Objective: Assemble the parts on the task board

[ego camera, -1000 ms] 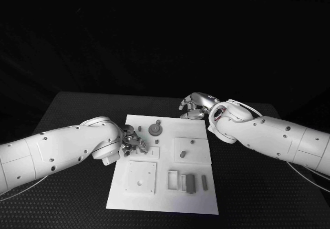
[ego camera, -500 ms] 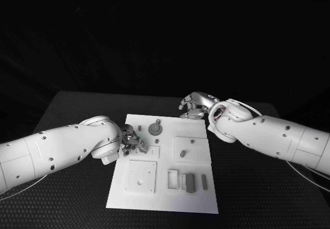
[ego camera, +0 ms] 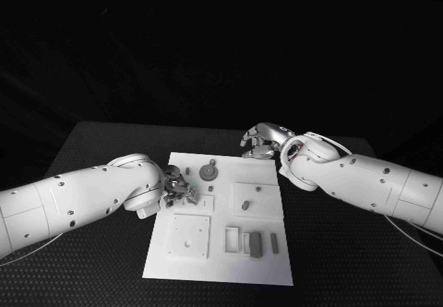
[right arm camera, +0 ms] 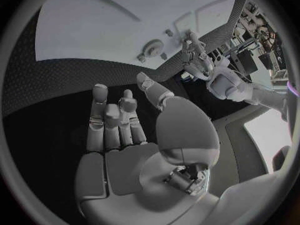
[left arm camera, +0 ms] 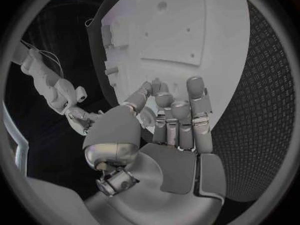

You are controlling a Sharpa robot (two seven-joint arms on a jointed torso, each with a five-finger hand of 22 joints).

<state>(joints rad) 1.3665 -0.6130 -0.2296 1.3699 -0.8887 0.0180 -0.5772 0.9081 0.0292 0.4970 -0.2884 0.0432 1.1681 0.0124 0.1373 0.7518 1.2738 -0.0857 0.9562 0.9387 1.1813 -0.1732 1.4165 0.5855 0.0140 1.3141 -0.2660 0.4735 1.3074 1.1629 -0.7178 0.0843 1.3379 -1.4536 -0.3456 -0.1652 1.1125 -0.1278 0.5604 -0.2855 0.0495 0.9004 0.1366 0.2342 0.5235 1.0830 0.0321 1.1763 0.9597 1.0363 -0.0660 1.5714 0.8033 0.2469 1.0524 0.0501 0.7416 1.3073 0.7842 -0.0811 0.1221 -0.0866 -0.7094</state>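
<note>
Left hand likely holding a part, right hand empty, fingers loosely curled: left hand (ego camera: 178, 190) over task board (ego camera: 221, 268) edge, right hand (ego camera: 262, 142) beyond it

White task board (ego camera: 221, 256) lies on black table (ego camera: 92, 268).

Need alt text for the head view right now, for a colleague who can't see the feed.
A white task board lies on a black table, with small grey parts on it. The left hand sits over the board's left edge, and the right hand hovers at its far right corner; the left likely holds a part, the right is empty.
</note>
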